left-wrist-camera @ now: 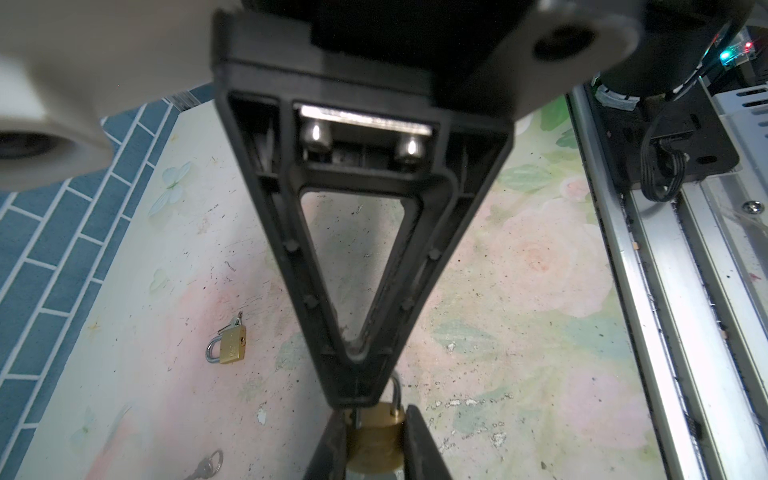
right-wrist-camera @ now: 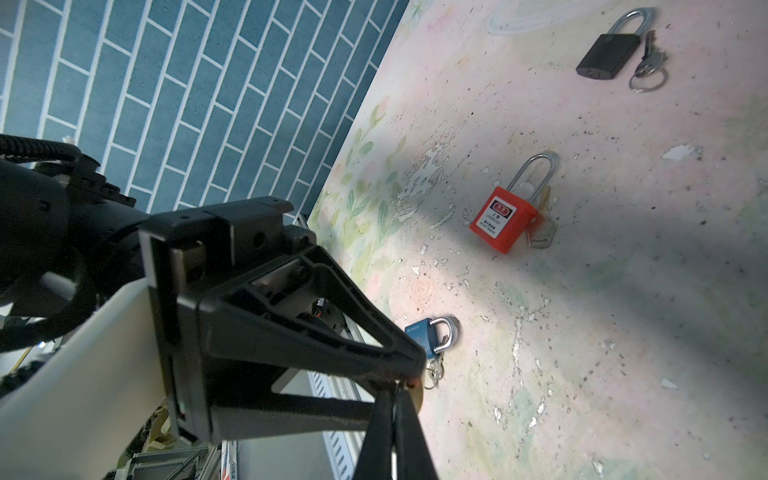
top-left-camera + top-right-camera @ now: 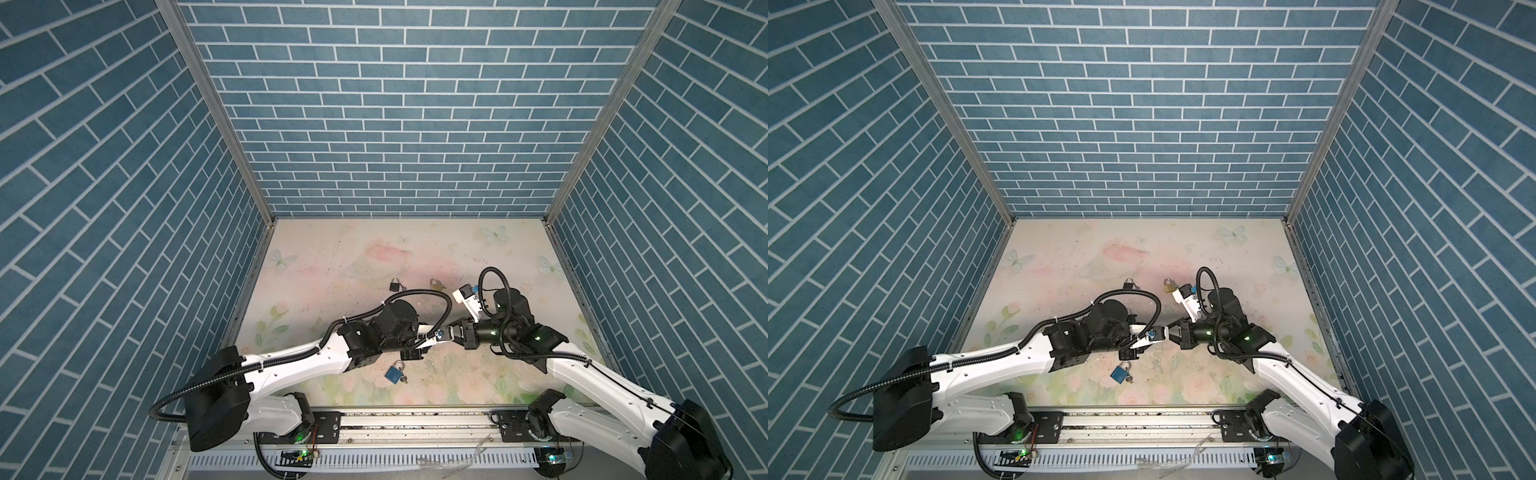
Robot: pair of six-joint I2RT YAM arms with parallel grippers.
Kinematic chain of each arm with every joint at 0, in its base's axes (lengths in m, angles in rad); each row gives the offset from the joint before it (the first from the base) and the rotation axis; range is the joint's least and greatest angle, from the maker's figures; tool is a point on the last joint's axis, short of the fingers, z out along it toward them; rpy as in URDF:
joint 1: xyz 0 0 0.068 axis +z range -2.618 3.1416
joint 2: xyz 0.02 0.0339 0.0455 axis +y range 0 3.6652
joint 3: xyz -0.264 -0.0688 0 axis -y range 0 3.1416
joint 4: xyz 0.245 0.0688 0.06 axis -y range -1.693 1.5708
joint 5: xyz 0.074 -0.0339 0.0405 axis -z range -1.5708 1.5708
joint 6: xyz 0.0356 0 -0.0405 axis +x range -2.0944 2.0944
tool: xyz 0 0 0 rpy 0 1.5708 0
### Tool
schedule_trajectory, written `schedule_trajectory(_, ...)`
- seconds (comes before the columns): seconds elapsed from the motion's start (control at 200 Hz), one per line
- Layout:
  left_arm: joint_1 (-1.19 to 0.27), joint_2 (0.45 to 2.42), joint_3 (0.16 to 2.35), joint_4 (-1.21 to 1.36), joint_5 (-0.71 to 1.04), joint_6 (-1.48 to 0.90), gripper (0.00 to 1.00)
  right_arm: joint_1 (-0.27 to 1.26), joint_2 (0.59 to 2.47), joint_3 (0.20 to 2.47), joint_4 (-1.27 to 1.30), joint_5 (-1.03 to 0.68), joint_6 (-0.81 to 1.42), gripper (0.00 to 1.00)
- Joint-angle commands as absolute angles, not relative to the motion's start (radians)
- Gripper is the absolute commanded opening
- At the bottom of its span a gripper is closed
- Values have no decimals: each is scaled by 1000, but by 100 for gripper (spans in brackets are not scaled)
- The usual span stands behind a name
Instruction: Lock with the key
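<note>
Centre-scene, the left gripper [image 1: 372, 415] pinches a brass padlock [image 1: 376, 436], its shackle [image 1: 397, 390] pointing right at the right gripper [image 1: 357, 397]. That gripper, pressed together, meets it tip-on. Whether it holds a key is unclear.

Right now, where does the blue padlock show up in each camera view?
Both top views: blue padlock lies on the mat, close to the front rail, slightly left of centre.
Left wrist: not in it.
Right wrist: on the mat just behind the left claw tip.
Shared landmark where it shows: the small key beside it.
</note>
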State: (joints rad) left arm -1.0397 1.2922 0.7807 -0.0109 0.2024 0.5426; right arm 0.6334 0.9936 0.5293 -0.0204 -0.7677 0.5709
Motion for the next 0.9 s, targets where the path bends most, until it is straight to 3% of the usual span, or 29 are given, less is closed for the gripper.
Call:
schedule_trajectory(0.0, -1069, 1252, 876, 382, 277, 554, 0, 657, 1048, 492, -76, -803, 561, 0)
schedule_trajectory(0.41, -1071, 1251, 882, 452, 301, 555, 0, 657, 1122, 464, 12, -839, 597, 0)
schedule_trajectory(0.895, -1032, 1266, 869, 416, 385, 561, 0, 657, 1124, 502, -85, -883, 421, 0)
